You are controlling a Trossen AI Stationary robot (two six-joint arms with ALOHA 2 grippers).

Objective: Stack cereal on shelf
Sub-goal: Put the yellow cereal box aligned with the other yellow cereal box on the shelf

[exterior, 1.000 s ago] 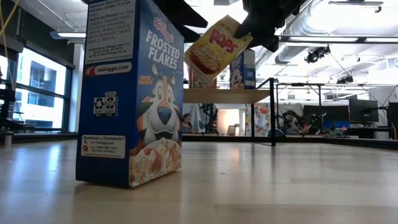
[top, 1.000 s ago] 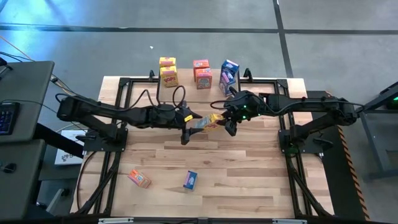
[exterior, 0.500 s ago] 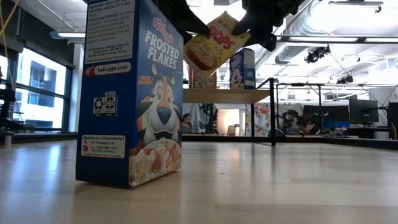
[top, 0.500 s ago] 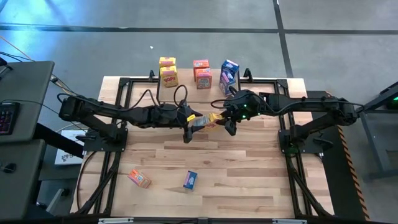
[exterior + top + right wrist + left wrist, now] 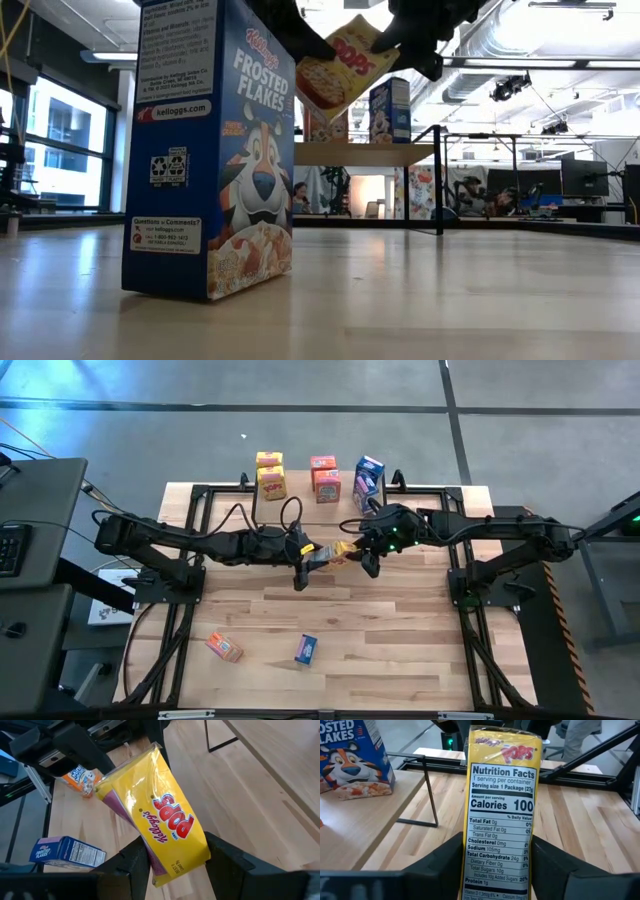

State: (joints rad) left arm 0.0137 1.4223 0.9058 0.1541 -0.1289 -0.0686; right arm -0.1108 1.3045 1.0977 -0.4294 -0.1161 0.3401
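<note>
The left jaws [image 5: 318, 558] and the right jaws [image 5: 355, 551] meet over the middle of the counter [image 5: 400, 650], and both are clamped on one yellow cereal box [image 5: 337, 553], held tilted in the air between them. The left wrist view shows a dark finger [image 5: 445, 862] pressed against each long side of the box [image 5: 502, 810], whose narrow face carries a black-on-white nutrition panel under a red "Pops" logo. The right wrist view shows the same box [image 5: 160, 832] from its glossy yellow side, gripped at its near end by the right fingers [image 5: 131, 862].

Only the low view shows how high the box [image 5: 345, 62] hangs: above the level of the shelf [image 5: 360, 153], a light plank on thin black legs at the far side of the counter. In front of it stands a blue cereal box [image 5: 210, 150], upright and filling the left of that view. Only the high view gives the layout: on the shelf [image 5: 300, 503] stand two yellow boxes [image 5: 270, 475], two orange-red boxes [image 5: 325, 478] and two blue boxes [image 5: 368, 480], each colour in its own pair. Near the front of the counter lie an orange-red box [image 5: 224, 647] and the blue box [image 5: 306, 649], well apart from the arms.

Both arms reach inward, nearly level, from the counter's left and right edges.
</note>
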